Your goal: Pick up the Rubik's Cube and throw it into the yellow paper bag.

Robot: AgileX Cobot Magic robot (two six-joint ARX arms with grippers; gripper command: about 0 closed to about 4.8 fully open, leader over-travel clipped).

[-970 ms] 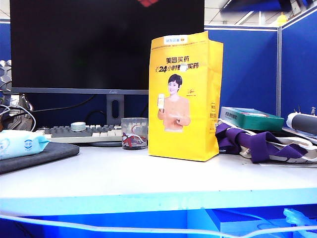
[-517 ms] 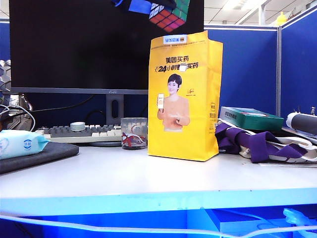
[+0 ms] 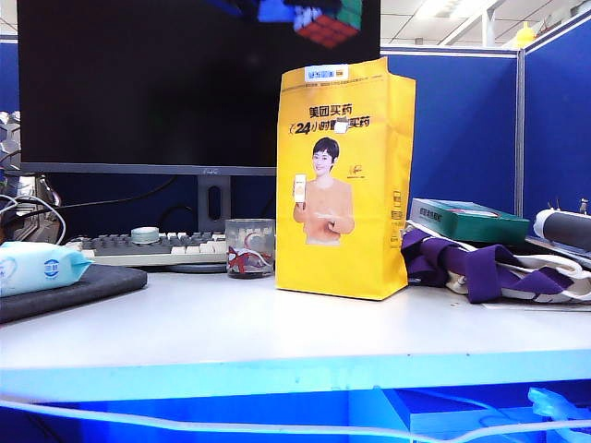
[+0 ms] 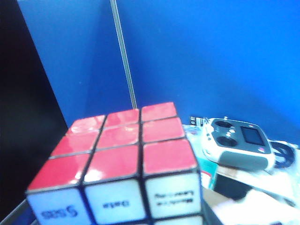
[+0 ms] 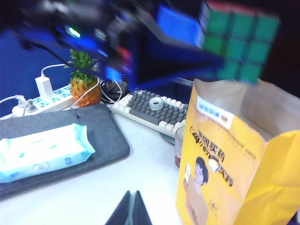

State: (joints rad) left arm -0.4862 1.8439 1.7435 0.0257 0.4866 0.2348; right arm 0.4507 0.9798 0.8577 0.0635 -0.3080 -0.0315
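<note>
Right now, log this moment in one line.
left hand: holds Rubik's Cube above yellow paper bag | right hand: shut, empty, raised

Exterior view: the Rubik's Cube (image 3: pixel 325 20) is cut off by the top edge; the left gripper holding it is not discernible. Left wrist view: the cube's lower part is cropped. Right wrist view: the left arm (image 5: pixel 117 42) is motion-blurred; the right gripper (image 5: pixel 132 211) fingertips are in view at the bottom edge.

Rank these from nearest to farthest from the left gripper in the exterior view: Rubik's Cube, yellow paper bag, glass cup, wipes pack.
1. Rubik's Cube, held in the left gripper at the top edge, above the bag.
2. Yellow paper bag, its rim just below the cube.
3. Glass cup, on the table left of the bag.
4. Wipes pack, far left.
</note>
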